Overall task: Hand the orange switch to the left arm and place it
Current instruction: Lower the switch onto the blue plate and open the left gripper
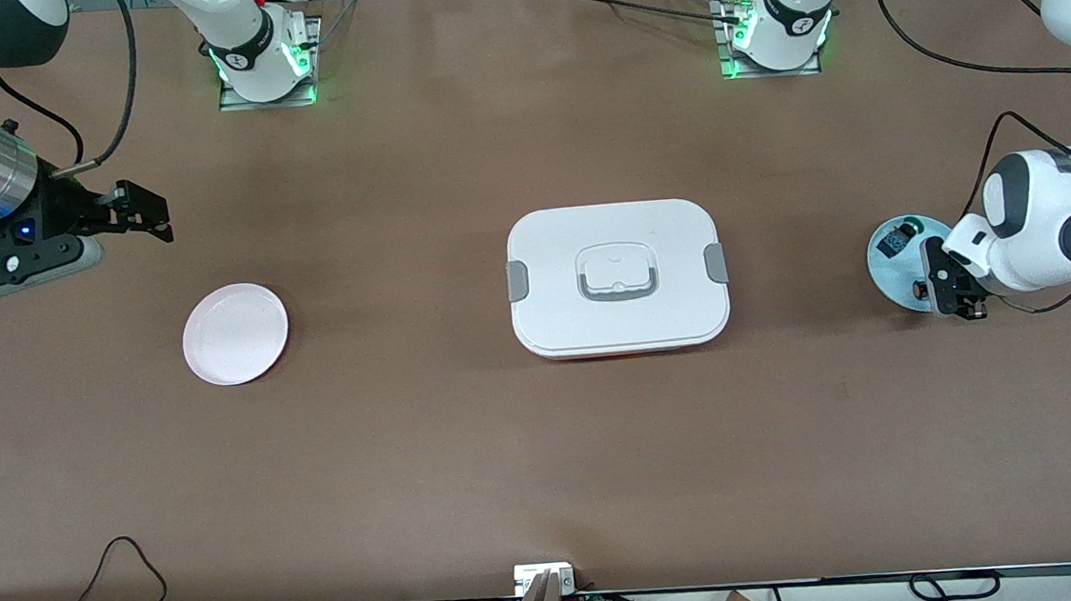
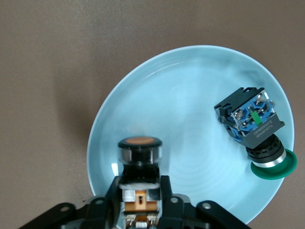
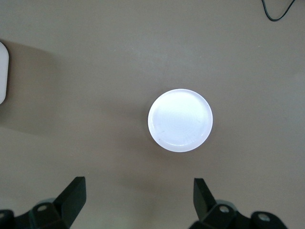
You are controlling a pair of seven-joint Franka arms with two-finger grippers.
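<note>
Two switches share the pale blue plate [image 2: 190,95] at the left arm's end of the surface [image 1: 413,444]: the orange switch [image 2: 139,162] and a green-capped switch [image 2: 255,131] lying on its side at the plate's rim. The left hand [image 2: 140,200] is down over the plate with its fingers opening around the orange switch's body, the orange cap pointing away from the wrist.

The step in hand looks like the release. To do it well, the hand should probably go straight up first, so it clears the switch without nudging the green-capped one, which lies apart from it. The fingers sit low on the body, so a slow rise would guard against the part tilting between the fingers.

The white box [image 1: 617,277] stands mid-surface between the two arms, so any later carry likely needs to pass above it or around it, toward a handover point.

The right hand [image 3: 138,195] waits in the air with its fingers spread wide, near the white plate [image 1: 235,334] at the right arm's end, which holds nothing.
</note>
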